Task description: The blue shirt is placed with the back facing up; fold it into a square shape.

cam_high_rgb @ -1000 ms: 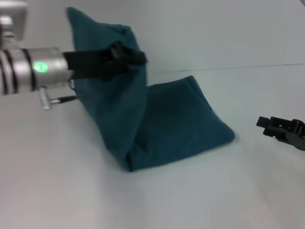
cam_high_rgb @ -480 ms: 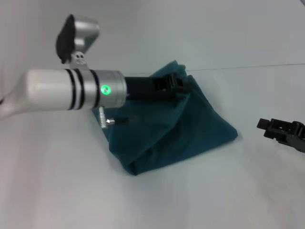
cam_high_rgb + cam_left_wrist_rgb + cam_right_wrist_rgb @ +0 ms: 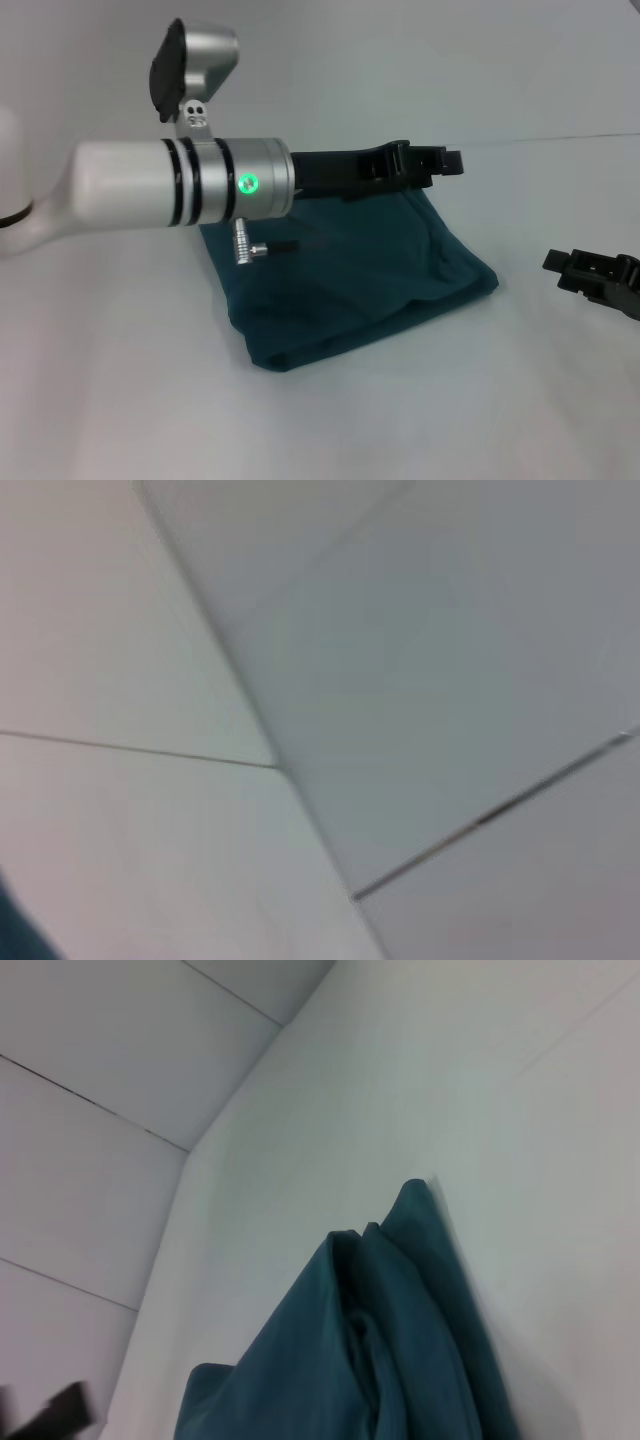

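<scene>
The left arm (image 3: 150,195) reaches across from the left, its silver wrist band lit by a green light (image 3: 246,183). Beyond it the left gripper (image 3: 440,162) hangs well above the far edge of the blue shirt (image 3: 350,275); its fingers look parted and hold no cloth, though the angle makes this hard to judge. The shirt lies on the white table (image 3: 150,400) as a folded, roughly square bundle (layered edges toward the near left corner). Well apart at the right edge sits the right gripper (image 3: 558,263), whether spread or pressed together I cannot tell.
</scene>
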`<move>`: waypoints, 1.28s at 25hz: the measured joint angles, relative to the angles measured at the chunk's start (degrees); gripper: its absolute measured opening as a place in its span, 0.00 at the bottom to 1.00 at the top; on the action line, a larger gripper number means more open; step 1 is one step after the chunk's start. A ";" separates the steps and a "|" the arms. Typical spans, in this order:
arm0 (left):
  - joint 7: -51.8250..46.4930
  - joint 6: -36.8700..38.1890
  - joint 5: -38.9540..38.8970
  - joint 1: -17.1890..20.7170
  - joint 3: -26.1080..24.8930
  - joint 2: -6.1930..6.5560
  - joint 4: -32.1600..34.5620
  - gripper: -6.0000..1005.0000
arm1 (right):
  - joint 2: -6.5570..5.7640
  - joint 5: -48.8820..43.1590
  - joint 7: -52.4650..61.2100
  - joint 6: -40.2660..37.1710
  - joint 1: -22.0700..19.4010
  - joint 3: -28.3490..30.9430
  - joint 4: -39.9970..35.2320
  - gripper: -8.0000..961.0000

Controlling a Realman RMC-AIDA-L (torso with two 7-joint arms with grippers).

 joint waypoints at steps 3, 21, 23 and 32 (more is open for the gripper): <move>0.28 4.18 -1.62 3.08 -0.44 0.30 3.19 0.32 | -0.14 -0.97 0.16 0.00 0.26 0.02 0.00 0.64; -7.70 23.89 11.22 23.26 -14.25 6.30 11.90 0.94 | -5.78 -18.24 12.15 -6.31 11.44 -0.45 -5.37 0.64; -7.50 24.67 12.77 24.59 -16.36 6.28 12.51 0.95 | -6.10 -20.97 15.24 -7.39 14.03 -0.98 -7.69 0.64; -6.37 26.11 13.18 27.81 -21.52 5.81 14.19 0.96 | -3.19 -31.35 25.46 -1.26 26.30 -3.96 -10.60 0.64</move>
